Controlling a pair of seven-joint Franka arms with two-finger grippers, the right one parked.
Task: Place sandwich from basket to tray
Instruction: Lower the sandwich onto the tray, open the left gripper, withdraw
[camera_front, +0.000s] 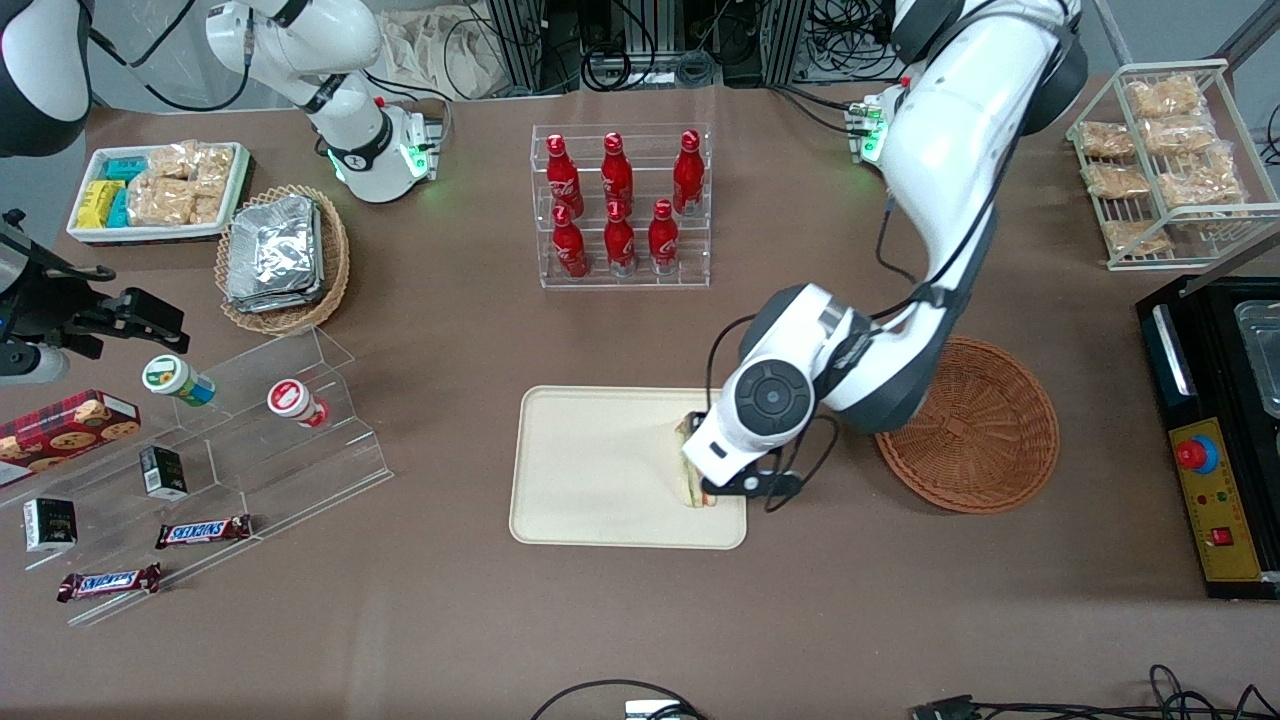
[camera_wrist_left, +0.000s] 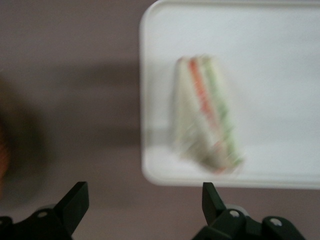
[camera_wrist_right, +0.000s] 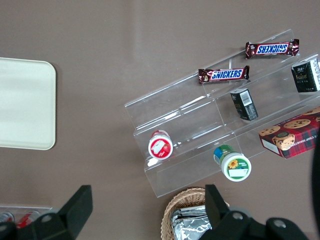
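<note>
The sandwich (camera_front: 690, 488) lies on the cream tray (camera_front: 600, 470), close to the tray edge nearest the reddish-brown basket (camera_front: 975, 425). The arm's wrist hides part of it in the front view. In the left wrist view the sandwich (camera_wrist_left: 205, 115) is a wedge with orange-red and green layers, resting on the tray (camera_wrist_left: 280, 60). My left gripper (camera_front: 745, 487) hangs well above that tray edge, between the tray and the basket. It is open and empty (camera_wrist_left: 144, 192), and its fingertips (camera_wrist_left: 79, 192) are apart from the sandwich. Nothing shows in the basket. A corner of the tray (camera_wrist_right: 25, 110) shows in the right wrist view.
A clear rack of red bottles (camera_front: 620, 205) stands farther from the front camera than the tray. A clear stepped shelf (camera_front: 250, 420) with snacks and a tan basket of foil packets (camera_front: 280, 255) lie toward the parked arm's end. A wire snack rack (camera_front: 1170, 160) and a black machine (camera_front: 1215, 430) stand toward the working arm's end.
</note>
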